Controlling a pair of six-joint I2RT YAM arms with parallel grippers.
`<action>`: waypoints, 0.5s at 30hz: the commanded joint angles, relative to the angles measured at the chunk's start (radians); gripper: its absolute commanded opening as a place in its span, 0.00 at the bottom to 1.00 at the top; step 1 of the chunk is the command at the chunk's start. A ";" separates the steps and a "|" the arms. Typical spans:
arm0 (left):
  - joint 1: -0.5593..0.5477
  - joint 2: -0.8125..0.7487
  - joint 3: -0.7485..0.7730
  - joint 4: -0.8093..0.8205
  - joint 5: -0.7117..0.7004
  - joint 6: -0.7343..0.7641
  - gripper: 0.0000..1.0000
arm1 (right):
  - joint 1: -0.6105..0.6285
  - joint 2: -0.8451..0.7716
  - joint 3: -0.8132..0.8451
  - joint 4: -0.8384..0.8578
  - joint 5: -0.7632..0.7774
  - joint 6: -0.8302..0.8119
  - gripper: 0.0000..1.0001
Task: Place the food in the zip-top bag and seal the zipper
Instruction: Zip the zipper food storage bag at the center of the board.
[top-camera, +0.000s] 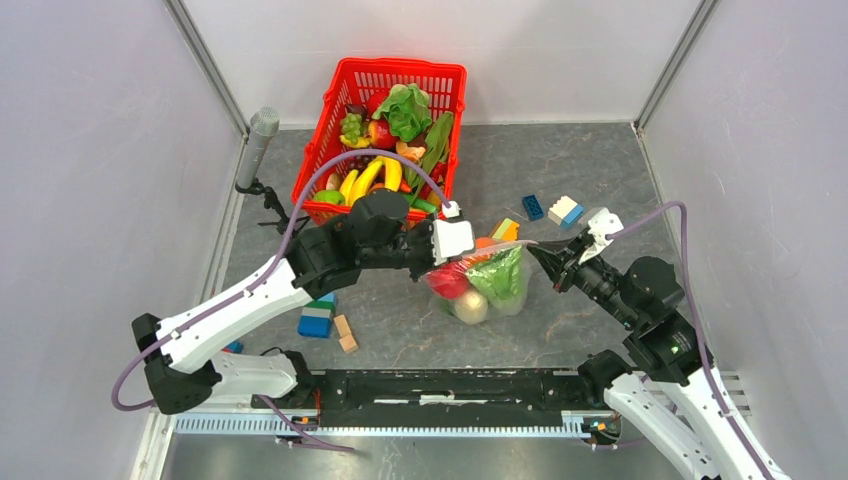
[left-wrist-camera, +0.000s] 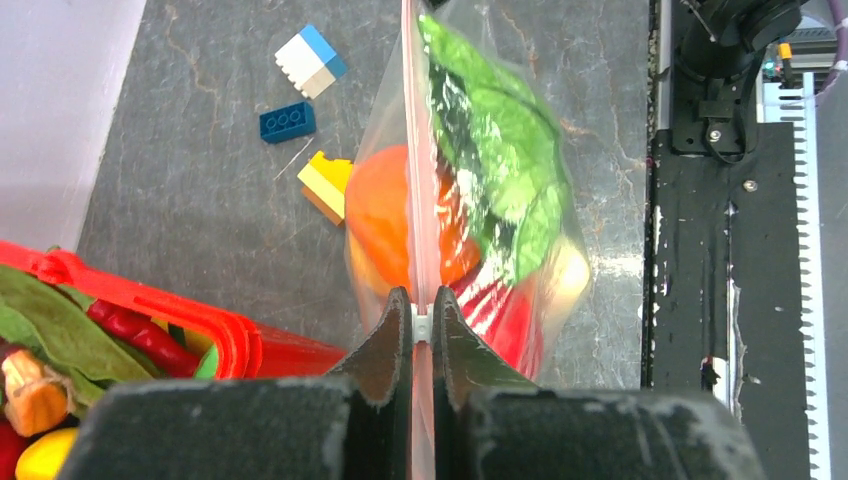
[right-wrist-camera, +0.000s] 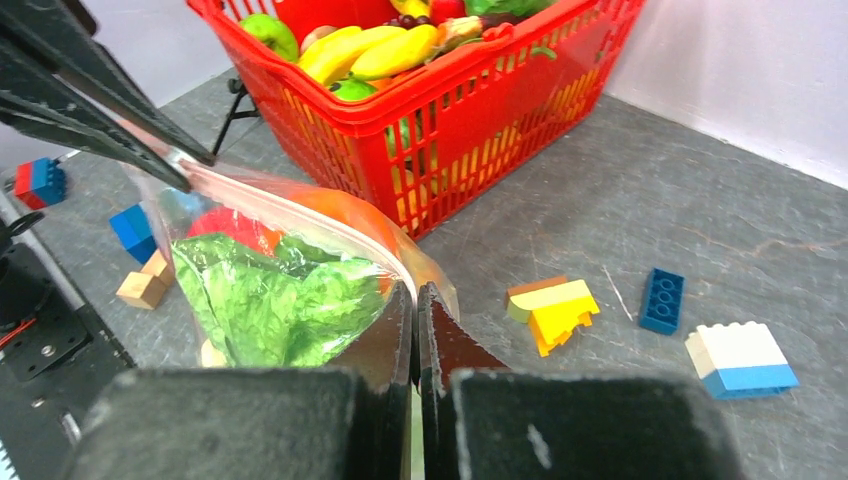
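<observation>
Zipper taut between left claw, right claw.

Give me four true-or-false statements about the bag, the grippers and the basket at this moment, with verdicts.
1. The left gripper and the right gripper each pinch the bag at its mouth edge. True.
2. The bag is empty. False: it holds leafy greens, an orange and a red fruit.
3. The red basket holds bananas. True.
4. The yellow block lies inside the bag. False: it lies on the table, outside the bag.
</observation>
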 joint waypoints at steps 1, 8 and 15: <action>0.021 -0.065 -0.019 -0.076 -0.077 -0.031 0.02 | -0.021 -0.020 0.016 0.024 0.193 -0.005 0.00; 0.020 -0.088 -0.055 -0.082 -0.141 -0.042 0.02 | -0.021 -0.039 0.002 0.035 0.299 0.019 0.00; 0.021 -0.093 -0.061 -0.104 -0.238 -0.031 0.02 | -0.021 -0.071 -0.024 0.049 0.418 0.054 0.00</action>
